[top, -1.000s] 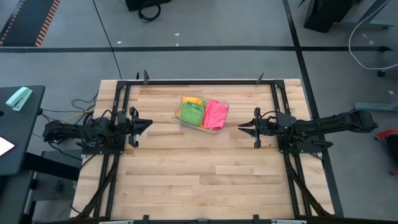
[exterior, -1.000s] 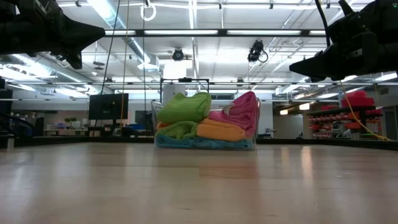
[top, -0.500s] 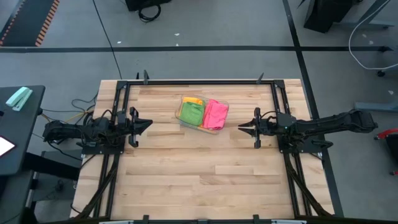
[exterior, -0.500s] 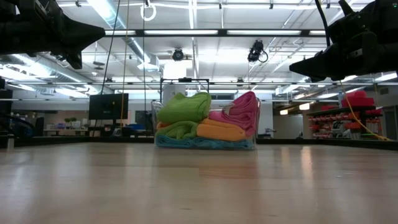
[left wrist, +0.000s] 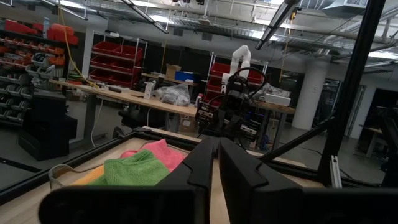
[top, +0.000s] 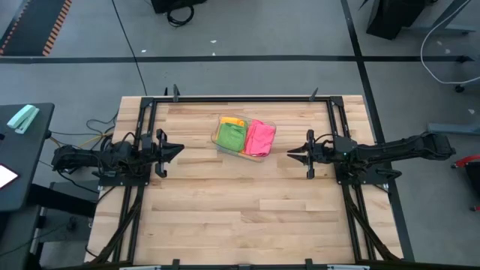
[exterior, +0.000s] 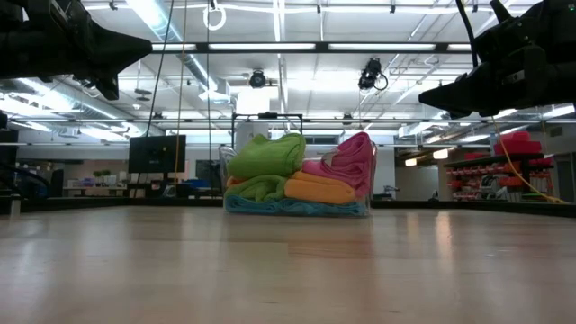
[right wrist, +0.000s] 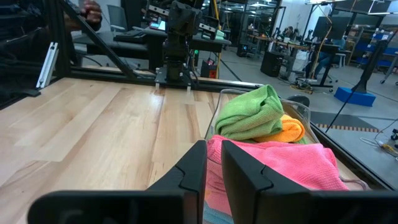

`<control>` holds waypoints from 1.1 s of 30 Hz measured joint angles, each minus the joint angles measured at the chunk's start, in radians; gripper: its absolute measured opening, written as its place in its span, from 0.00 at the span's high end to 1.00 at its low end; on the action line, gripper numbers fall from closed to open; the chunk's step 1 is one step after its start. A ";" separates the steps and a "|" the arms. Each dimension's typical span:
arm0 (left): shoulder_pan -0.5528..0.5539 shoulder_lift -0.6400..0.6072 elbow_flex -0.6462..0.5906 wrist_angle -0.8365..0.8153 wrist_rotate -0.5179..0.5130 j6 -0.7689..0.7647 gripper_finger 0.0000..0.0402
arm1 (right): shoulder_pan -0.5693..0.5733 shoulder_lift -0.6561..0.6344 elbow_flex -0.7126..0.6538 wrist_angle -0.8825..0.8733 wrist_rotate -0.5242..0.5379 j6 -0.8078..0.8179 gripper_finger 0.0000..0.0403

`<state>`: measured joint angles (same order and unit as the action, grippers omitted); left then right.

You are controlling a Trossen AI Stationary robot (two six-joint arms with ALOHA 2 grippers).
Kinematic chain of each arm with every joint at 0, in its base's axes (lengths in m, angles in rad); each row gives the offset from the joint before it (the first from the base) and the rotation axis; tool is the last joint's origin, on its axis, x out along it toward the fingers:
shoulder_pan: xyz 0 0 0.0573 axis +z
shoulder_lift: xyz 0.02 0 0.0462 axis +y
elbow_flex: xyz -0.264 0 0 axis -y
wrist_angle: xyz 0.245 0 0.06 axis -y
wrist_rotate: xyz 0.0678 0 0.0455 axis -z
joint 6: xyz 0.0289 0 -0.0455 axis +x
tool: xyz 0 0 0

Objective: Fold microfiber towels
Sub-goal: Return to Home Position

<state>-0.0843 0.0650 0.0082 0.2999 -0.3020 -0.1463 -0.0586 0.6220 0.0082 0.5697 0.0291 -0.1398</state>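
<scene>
The microfiber towels lie piled in a clear plastic tray (top: 271, 126) at the table's far middle. On top are a green one (top: 230, 136) and a pink one (top: 260, 138). An orange one (exterior: 319, 190) and a blue one (exterior: 288, 206) lie under them. My left gripper (top: 178, 150) hovers left of the tray, pointing at it, shut and holding nothing. My right gripper (top: 291, 153) hovers right of the tray, also shut and holding nothing. Its wrist view shows the pink towel (right wrist: 280, 162) and the green towel (right wrist: 252, 115) just beyond its fingertips.
Black frame rails (top: 240, 97) run along the table's far, left and right edges. Bare wooden tabletop (top: 240, 210) stretches from the tray to the near edge. Both arms hang above the table, well off its surface (exterior: 288, 270).
</scene>
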 joint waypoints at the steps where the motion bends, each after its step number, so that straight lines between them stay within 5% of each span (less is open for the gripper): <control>1: 0.000 0.000 0.000 0.000 0.000 0.000 0.91 | 0.000 0.000 0.000 0.000 0.000 0.000 0.86; 33: 0.000 0.000 0.000 0.000 0.000 0.000 0.94 | 0.000 0.000 0.000 0.000 0.000 0.000 0.86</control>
<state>-0.0841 0.0650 0.0086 0.3000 -0.3019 -0.1463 -0.0586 0.6219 0.0082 0.5697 0.0289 -0.1398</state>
